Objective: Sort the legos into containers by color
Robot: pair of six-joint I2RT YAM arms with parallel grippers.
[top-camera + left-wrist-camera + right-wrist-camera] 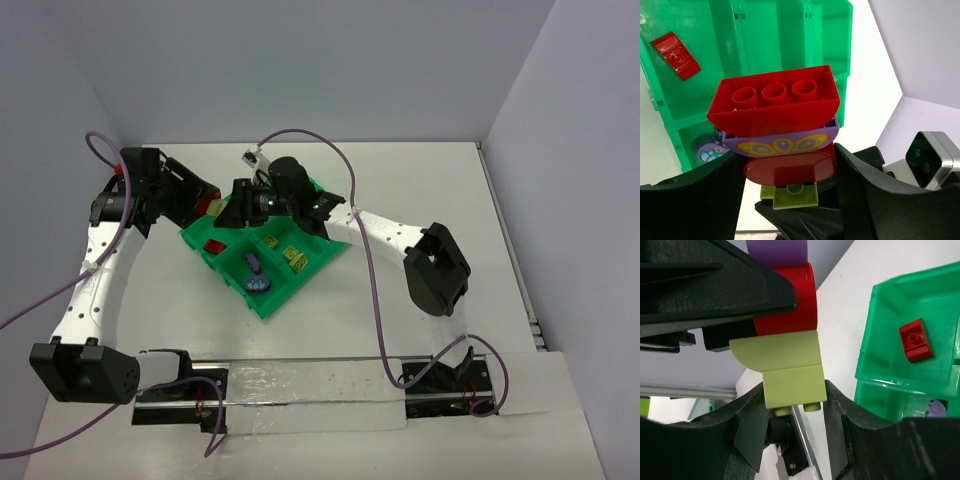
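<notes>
A stack of legos hangs between both grippers over the table, left of the green tray of containers [300, 285]. In the left wrist view it reads as a red brick [772, 100], a purple piece [782, 142], a red round piece [790, 167] and a yellow-green piece [795, 195]. My left gripper [790, 172] [205, 200] is shut on the red round piece. My right gripper [792, 415] [243, 205] is still part open around the yellow-green brick [792, 385] at the stack's other end. The containers hold red [214, 246], yellow-green [294, 257] and purple [258, 284] legos.
The tray [880, 340] lies just right of the grippers, with a red lego [915, 340] in one bin. A small white part [250, 155] sits on top of my right gripper. Purple cables [370, 290] loop over the table. A taped rail [300, 385] runs along the near edge.
</notes>
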